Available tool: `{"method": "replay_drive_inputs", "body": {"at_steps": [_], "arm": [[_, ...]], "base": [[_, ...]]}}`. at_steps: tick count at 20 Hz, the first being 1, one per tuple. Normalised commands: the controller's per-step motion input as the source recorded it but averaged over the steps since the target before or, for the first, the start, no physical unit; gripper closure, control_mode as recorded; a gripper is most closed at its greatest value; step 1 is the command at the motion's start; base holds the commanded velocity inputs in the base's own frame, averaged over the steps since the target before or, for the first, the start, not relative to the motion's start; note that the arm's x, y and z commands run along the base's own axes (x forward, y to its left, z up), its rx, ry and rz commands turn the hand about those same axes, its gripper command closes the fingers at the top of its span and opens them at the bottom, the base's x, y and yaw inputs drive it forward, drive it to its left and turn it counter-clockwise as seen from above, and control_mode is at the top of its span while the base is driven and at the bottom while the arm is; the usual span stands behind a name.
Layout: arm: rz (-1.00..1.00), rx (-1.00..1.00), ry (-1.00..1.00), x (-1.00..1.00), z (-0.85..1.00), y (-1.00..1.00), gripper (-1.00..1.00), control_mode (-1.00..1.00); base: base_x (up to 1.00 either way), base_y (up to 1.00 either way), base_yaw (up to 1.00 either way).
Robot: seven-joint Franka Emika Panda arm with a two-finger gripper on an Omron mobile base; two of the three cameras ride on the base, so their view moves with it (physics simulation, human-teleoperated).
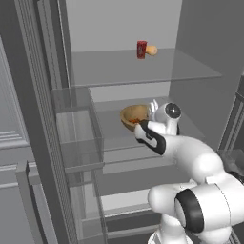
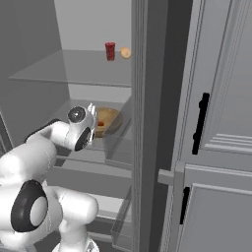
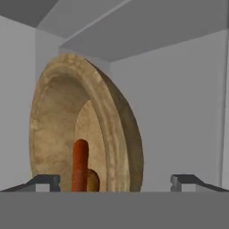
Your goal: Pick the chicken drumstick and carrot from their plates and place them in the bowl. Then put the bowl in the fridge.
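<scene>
One big grey fridge is seen with its door swung wide, glass shelves stacked inside and clear door bins hung at the left of the left base view. The last step of the task looks to be in hand: the bowl is parked on the middle glass shelf, well inside the compartment, so the putting-away part can be judged as basically done.

Next in size, the bowl is shown as a wide, shallow, light-brown wooden dish with a thick mottled rim. In the hand view it is rolled on its side by the camera's tilt, and the carrot is seen inside it as a slim orange-red stick, with the browner lump of the chicken drumstick tucked just beside it. Both foods are sat in the bowl's hollow.

The gripper is spread wide, its two dark fingertips set well apart with the bowl's rim between them, and nothing is pinched. Whether a fingertip is touching the rim can't be told.

What's called for next, as a guess: the hand is to be drawn straight back out without the rim being clipped or the bowl dragged off the shelf.

Smallest stuff: a red can and a little orange item are sat on the upper shelf.
</scene>
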Motion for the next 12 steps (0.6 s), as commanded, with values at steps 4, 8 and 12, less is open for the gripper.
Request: {"method": "replay_drive_inputs", "body": {"at_steps": [4,8,12], "arm": [[0.00,0.00,-0.05,-0.54,0.59,0.01,-1.00,-1.00],[0.03,0.00,0.02,-0.56,0.85,0.01,-1.00,-1.00],[0.11,-0.04,0.14,-0.52,0.55,0.01,-1.00,-1.00]], "base": [[0.00,0.00,0.00],[0.00,0.00,0.00],[0.00,0.00,0.00]]}}
